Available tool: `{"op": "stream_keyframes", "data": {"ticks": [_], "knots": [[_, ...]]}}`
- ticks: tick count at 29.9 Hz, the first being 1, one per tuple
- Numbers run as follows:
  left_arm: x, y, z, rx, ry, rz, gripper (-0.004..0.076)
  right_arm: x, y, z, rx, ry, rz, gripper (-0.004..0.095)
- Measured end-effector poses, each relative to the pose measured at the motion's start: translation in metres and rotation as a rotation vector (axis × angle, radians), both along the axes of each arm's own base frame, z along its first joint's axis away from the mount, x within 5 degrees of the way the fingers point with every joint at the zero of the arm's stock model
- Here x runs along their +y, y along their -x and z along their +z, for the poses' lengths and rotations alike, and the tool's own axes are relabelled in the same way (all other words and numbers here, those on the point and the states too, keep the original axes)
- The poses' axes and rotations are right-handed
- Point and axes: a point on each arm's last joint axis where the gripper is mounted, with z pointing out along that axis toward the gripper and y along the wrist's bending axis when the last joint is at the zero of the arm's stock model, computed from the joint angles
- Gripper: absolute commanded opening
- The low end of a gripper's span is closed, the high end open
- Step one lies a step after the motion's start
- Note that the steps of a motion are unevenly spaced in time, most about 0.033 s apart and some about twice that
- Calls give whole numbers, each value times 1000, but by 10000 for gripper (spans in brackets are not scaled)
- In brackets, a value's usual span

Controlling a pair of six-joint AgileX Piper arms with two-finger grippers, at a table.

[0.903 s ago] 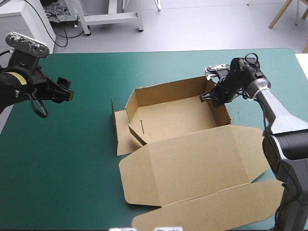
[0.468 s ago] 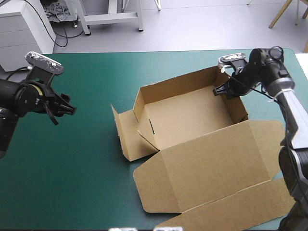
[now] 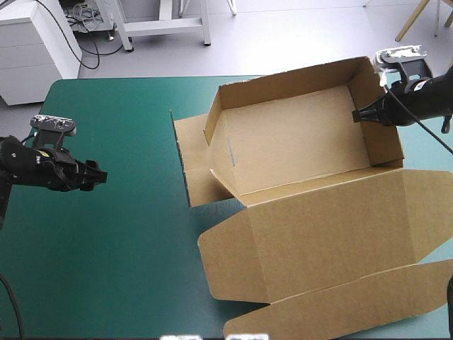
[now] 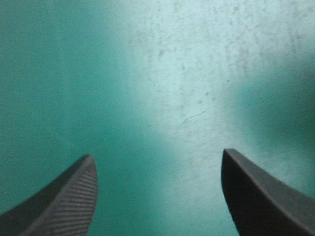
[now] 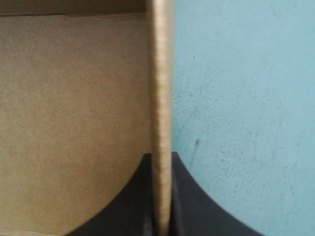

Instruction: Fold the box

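Right gripper point(image 3: 362, 115) clamps the right side wall of the brown box point(image 3: 297, 134). Its black fingers are all but closed, with the edge of the board running up between them in the right wrist view. The box is an open tray with raised walls, near the far right corner of the table point(image 3: 106, 269). Its lid point(image 3: 333, 227) hangs sloping and reaches toward the near and right edges. A side flap point(image 3: 192, 159) lies spread toward the table's middle. The left gripper point(image 3: 99, 176) is well apart from the box, near the left edge. Its fingers are spread wide over bare teal-green cover and hold nothing.
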Motion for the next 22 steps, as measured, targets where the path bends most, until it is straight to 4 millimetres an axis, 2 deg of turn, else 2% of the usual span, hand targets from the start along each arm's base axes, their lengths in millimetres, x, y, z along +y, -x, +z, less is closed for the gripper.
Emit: {"op": "stream_keyframes", "data": {"ticks": [5,11,22], "knots": [[-9,-4,-21,-37,213,-91,502,7,16,15,-52,-36,48,-20],[-21,-9,-44,-47,373,-176,502,12,33,29,-107,-55,82,-20],[-44,-17,-61,-106,655,-311,502,17,40,37,-143,-94,128,-20]]}}
